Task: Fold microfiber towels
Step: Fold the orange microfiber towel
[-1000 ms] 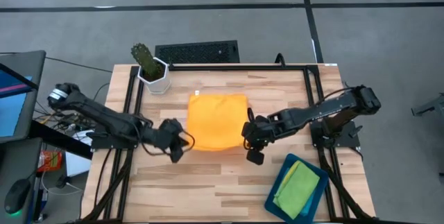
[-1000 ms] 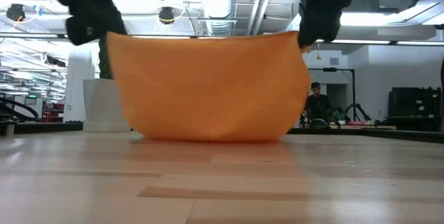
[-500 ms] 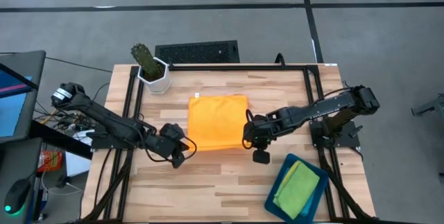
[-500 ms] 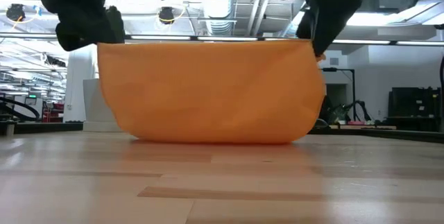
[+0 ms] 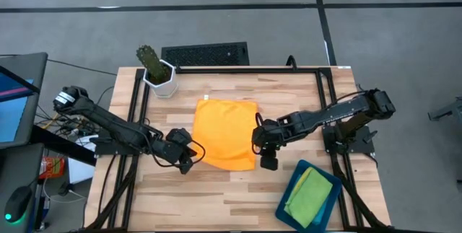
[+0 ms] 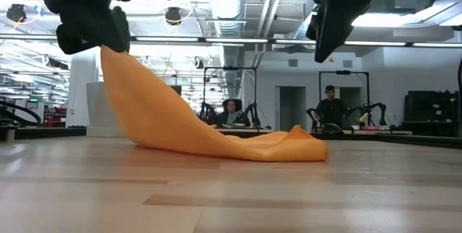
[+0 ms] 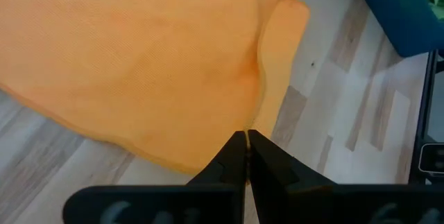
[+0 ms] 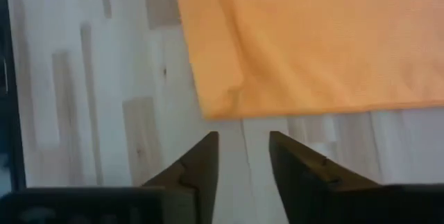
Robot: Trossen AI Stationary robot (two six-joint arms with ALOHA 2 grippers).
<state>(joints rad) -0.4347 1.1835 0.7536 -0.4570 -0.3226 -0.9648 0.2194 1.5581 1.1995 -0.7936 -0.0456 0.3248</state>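
An orange microfiber towel (image 5: pixel 225 133) lies at the table's middle. Its near left corner is raised by my left gripper (image 6: pixel 108 42), which is shut on it. From there the cloth slopes down to its near right corner (image 6: pixel 303 145), which rests on the wood. My right gripper (image 6: pixel 321 49) hangs open above that fallen corner (image 8: pixel 222 102) with nothing between its fingers. A green towel (image 5: pixel 309 193) lies in the teal tray (image 5: pixel 287 198) at the near right. My left gripper pinches the orange towel's near left corner (image 7: pixel 244 131) between its two shut fingers, slanting down from the table's left. One layer or several, I cannot tell. The corner is lifted clear, and the cloth runs slack down to the table toward the right.
A cactus in a white pot (image 5: pixel 156 71) stands at the far left corner, with a dark ribbed mat (image 5: pixel 205 53) beyond the far edge. Bare wood lies along the near edge. People and equipment (image 6: pixel 330 110) show in the room behind.
My right gripper has opened and let go of the towel's near right corner. The towel had hung stretched between both grippers. Its right side has fallen to the table, while the left corner stays up in my left gripper.
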